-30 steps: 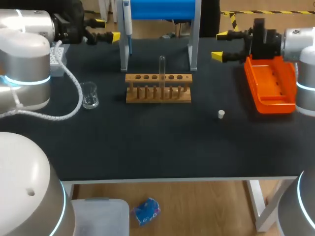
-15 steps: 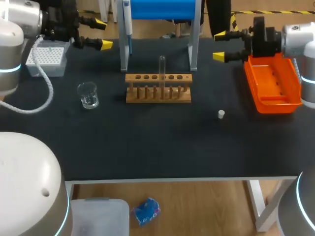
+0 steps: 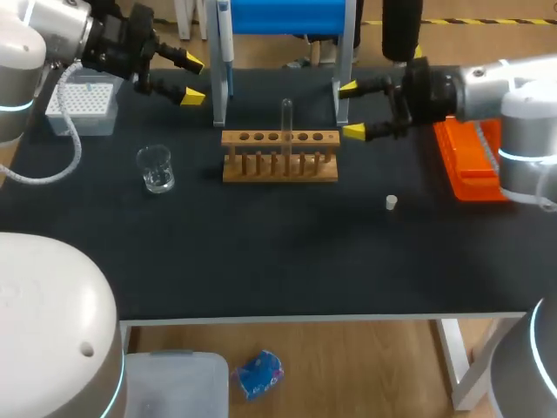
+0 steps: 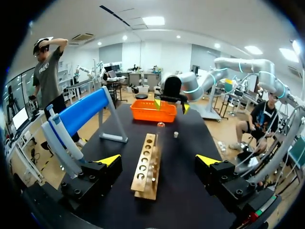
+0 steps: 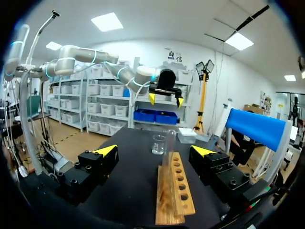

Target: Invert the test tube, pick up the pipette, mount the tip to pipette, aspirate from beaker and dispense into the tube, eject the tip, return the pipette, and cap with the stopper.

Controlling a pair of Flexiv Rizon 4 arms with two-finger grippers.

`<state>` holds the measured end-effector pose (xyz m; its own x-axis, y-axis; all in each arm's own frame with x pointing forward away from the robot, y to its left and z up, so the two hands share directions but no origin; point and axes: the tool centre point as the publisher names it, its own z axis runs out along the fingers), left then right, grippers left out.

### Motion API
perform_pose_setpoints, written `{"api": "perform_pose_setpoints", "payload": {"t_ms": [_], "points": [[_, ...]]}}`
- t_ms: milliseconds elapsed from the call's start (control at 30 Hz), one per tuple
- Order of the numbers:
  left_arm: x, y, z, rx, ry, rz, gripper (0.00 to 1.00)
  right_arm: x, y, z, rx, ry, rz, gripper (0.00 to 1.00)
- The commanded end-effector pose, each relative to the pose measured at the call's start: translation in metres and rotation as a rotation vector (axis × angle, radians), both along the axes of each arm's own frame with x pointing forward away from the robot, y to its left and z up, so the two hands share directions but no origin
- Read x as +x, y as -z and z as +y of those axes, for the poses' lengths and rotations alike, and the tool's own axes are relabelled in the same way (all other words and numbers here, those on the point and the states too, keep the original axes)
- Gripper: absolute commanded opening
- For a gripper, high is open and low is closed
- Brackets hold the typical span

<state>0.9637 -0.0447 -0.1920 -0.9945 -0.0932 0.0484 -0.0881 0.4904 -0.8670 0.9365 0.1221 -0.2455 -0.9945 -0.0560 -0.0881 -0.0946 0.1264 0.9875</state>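
**Claws apart on both arms, tube standing in the rack**

I see the black table (image 3: pixel 278 261) running under both arms. At its far edge, in the middle, stands the blue stand (image 3: pixel 278 16) on two pale legs. My left arm comes in from the far left. The left gripper (image 3: pixel 192 79) has its fingers spread wide with nothing between them, just left of the stand's left leg. My right arm comes in from the right. The right gripper (image 3: pixel 351 110) is also spread and empty, by the stand's right leg and just past the rack's right end, with its yellow tips pointing left.

The orange tray (image 3: pixel 470 165) lies at the right, partly hidden behind my right arm. The wooden rack (image 3: pixel 279 155) sits mid-table, just nearer than the stand. The white tip box (image 3: pixel 83 103) is at the far left. The pipette (image 3: pixel 224 35) hangs on the stand's left side. The beaker (image 3: pixel 157 168), of clear glass, stands left of the rack and apart from it. The test tube (image 3: pixel 285 122) stands upright in a hole near the rack's middle; I cannot tell which end is up. The stopper (image 3: pixel 392 203), small and white, lies on the table right of the rack and a little nearer.
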Motion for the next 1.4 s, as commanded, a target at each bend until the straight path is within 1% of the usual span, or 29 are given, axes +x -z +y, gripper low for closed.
{"api": "perform_pose_setpoints", "payload": {"t_ms": [33,167,233,300,367,433,467,633,767,967,1133,1167,1200,1233,1300,1367,1400], "points": [[0.0,-0.001,0.001,0.001,0.002,0.002,1.0,0.012,0.015,0.028,0.035,-0.048,0.025,1.0],[0.0,-0.001,0.001,0.001,0.002,0.002,1.0,0.017,0.021,0.047,0.07,-0.052,0.047,1.0],[0.0,-0.001,0.001,0.001,0.002,0.002,1.0,0.02,0.022,0.054,0.12,-0.054,0.089,1.0],[0.0,-0.001,0.001,0.001,0.002,0.002,1.0,0.024,0.023,0.063,0.126,-0.06,0.087,1.0],[0.0,-0.001,0.001,0.001,0.002,0.002,1.0,0.027,0.024,0.07,0.139,-0.063,0.103,1.0],[0.0,-0.001,0.001,0.001,0.002,0.002,1.0,0.029,0.026,0.078,0.134,-0.073,0.095,1.0],[0.0,-0.001,0.001,0.001,0.002,0.002,1.0,0.03,0.026,0.082,0.139,-0.075,0.105,1.0],[0.0,-0.001,0.001,0.001,0.002,0.002,1.0,0.033,0.028,0.094,0.142,-0.089,0.108,1.0],[0.0,-0.001,0.001,0.001,0.002,0.002,1.0,0.034,0.029,0.098,0.145,-0.093,0.115,1.0],[0.0,-0.001,0.001,0.001,0.002,0.002,1.0,0.034,0.034,0.102,0.126,-0.098,0.132,1.0],[0.0,-0.001,0.001,0.001,0.002,0.002,1.0,0.035,0.035,0.105,0.108,-0.094,0.132,1.0],[0.0,-0.001,0.001,0.001,0.002,0.002,1.0,0.035,0.034,0.105,0.106,-0.093,0.132,0.98],[0.0,-0.001,0.001,0.001,0.002,0.002,1.0,0.036,0.034,0.106,0.105,-0.093,0.133,0.87],[0.0,-0.001,0.001,0.001,0.002,0.002,1.0,0.036,0.034,0.106,0.105,-0.092,0.134,0.81],[0.0,-0.001,0.001,0.001,0.002,0.002,1.0,0.036,0.034,0.106,0.104,-0.089,0.136,0.73],[0.0,-0.001,0.001,0.001,0.002,0.002,1.0,0.036,0.034,0.107,0.104,-0.089,0.138,0.49],[0.0,-0.001,0.001,0.001,0.002,0.002,1.0,0.036,0.034,0.107,0.104,-0.087,0.141,0.47]]}}
